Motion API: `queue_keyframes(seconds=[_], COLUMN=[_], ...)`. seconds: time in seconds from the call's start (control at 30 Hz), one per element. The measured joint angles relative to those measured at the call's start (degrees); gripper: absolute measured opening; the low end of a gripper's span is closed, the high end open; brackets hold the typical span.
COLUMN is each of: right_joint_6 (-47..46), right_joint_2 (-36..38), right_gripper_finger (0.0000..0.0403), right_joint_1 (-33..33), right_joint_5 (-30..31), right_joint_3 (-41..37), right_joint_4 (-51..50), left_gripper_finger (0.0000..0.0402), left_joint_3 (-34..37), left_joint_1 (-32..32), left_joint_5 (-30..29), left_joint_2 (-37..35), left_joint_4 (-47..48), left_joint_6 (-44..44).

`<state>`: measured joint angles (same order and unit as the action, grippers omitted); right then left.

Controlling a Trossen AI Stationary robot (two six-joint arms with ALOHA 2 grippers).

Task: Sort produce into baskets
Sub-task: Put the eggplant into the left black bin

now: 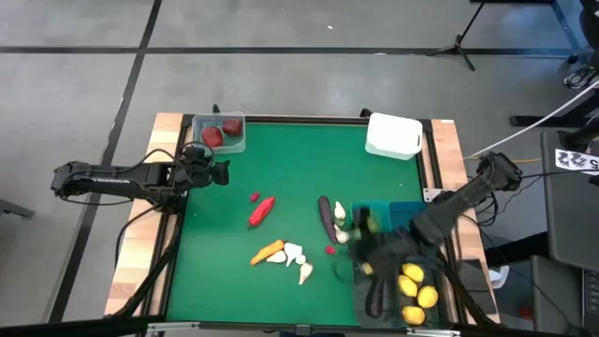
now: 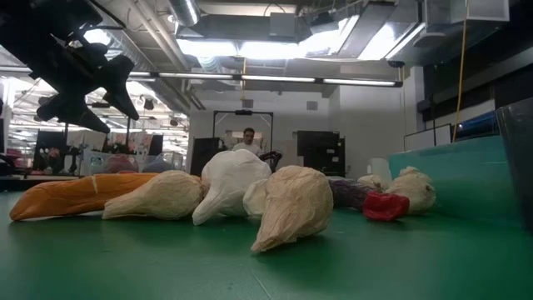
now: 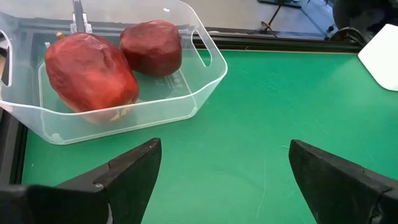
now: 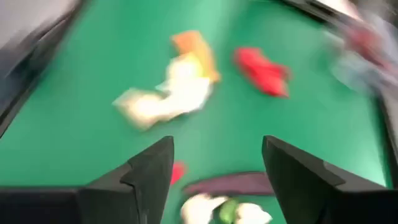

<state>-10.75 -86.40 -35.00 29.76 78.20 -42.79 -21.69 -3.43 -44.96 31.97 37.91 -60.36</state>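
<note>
My left gripper (image 1: 213,174) (image 3: 224,163) stands open at the table's far left, just short of a clear basket (image 3: 205,81) that holds two dark red round ones (image 3: 90,71). My right gripper (image 1: 367,255) (image 4: 217,155) hangs open and empty above the table's near right, beside the teal baskets (image 1: 398,217). A dark basket (image 1: 374,298) near the right corner holds yellow lemons (image 1: 416,285). Loose on the green mat lie a red pepper (image 1: 262,211), an eggplant (image 1: 326,217), a carrot (image 1: 267,251) and garlic (image 1: 298,257).
A white basket (image 1: 393,136) stands at the far right corner. A small red piece (image 1: 330,249) lies by the eggplant, another (image 1: 254,197) by the pepper. The mat's far middle is bare. The right wrist view is blurred.
</note>
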Motion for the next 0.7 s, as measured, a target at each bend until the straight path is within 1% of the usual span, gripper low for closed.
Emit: queue_keyframes(seconds=[0.1, 0.2, 0.37, 0.47, 0.6, 0.7], right_joint_6=[-11.9, -20.4, -25.7, -26.6, -29.5, -31.2], right_joint_2=[0.0, -0.8, -5.2, -9.0, -14.4, -18.5], right_gripper_finger=[0.0235, 0.0232, 0.0231, 0.0231, 0.0231, 0.0231], right_joint_1=[6.2, 12.0, 20.2, 23.7, 26.7, 27.4], right_joint_5=[0.7, 0.7, 0.8, 0.4, -0.3, -3.0], right_joint_3=[0.5, 0.6, 0.5, 0.5, 0.5, 0.5], right_joint_4=[-0.2, -0.3, -0.7, 1.0, 1.8, 0.0], left_gripper_finger=[0.0345, 0.0345, 0.0345, 0.0345, 0.0345, 0.0345], left_joint_3=[0.0, 0.0, 0.0, 0.0, 0.0, 0.0], left_joint_1=[0.0, 0.0, 0.0, 0.0, 0.0, 0.0], left_joint_5=[0.0, 0.0, 0.0, 0.0, 0.2, 1.0], left_joint_2=[0.0, 0.0, 0.0, 0.0, 0.0, 0.0], left_joint_4=[0.0, 0.0, 0.1, 0.0, 0.2, 0.2], left_joint_6=[-0.3, -0.4, -1.2, -1.2, -2.4, -2.7])
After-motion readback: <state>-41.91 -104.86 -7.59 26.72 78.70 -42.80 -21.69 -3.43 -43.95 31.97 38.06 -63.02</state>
